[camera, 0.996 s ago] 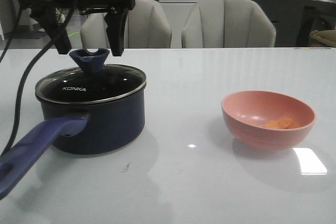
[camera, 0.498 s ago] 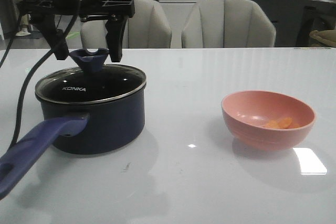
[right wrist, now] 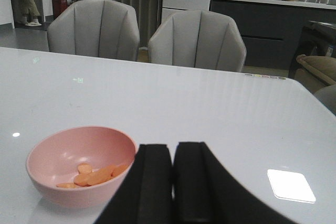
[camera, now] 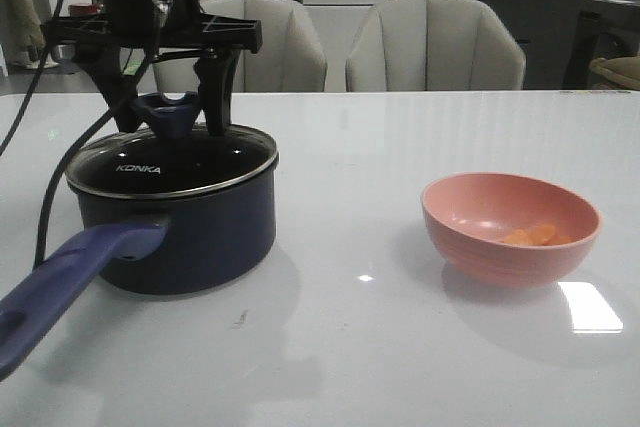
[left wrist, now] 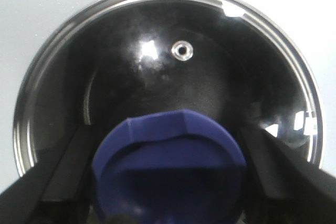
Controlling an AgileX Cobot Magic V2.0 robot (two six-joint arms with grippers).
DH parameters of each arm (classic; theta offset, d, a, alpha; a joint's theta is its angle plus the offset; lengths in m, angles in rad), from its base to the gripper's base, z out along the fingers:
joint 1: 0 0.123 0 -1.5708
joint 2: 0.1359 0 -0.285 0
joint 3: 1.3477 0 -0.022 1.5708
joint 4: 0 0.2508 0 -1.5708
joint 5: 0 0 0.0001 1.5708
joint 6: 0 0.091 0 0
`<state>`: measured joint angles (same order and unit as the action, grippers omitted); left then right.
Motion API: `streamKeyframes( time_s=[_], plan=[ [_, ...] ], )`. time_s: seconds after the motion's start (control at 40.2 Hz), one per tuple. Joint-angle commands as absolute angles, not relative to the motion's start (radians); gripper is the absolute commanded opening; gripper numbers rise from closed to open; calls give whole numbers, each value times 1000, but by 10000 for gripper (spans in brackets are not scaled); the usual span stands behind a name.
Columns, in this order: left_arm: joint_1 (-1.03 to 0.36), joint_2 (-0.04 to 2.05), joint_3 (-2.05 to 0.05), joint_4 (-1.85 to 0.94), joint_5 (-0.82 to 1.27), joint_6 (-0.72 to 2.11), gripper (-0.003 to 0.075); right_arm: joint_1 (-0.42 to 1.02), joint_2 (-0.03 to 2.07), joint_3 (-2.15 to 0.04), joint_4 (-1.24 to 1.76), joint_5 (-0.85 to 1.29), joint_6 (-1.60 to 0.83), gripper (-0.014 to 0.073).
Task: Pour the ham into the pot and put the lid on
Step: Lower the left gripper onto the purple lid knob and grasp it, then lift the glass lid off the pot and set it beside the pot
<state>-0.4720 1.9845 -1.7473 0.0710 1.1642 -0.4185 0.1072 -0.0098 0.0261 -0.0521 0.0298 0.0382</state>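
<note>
**Left end effector at the lid knob, ham not yet poured**

Left end effector closed in, 1 finger on each side of the knob, clamped on it. Lid seated on the pot at the counter's left. Ham lying in the pink bowl, well apart to the right. Right end effector pressed closed, empty, near the bowl. Nothing done so far: lid to lift off, ham to tip in, lid to return
</note>
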Motion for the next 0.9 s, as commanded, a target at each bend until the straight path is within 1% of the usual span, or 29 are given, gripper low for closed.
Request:
streamKeyframes(
  time_s=[0.0,0.1,0.174,0.324,0.622,0.871],
  plan=[
    [-475,1934,-1778,79,1155,-432,318,100,-30,22,-50,-55,34,160],
    [-475,1934,-1778,79,1155,-432,276,100,-31,22,-50,-55,34,160],
    [-475,1934,-1778,79,1155,-432,258,100,-31,22,-50,-55,34,160],
    [-475,1934,-1788,81,1168,-430,257,100,-31,22,-50,-55,34,160],
    [-468,1932,-1888,107,1252,-405,257,100,-31,22,-50,-55,34,160],
    [-445,1899,-1901,126,1263,-367,257,100,-31,22,-50,-55,34,160]
  ],
)
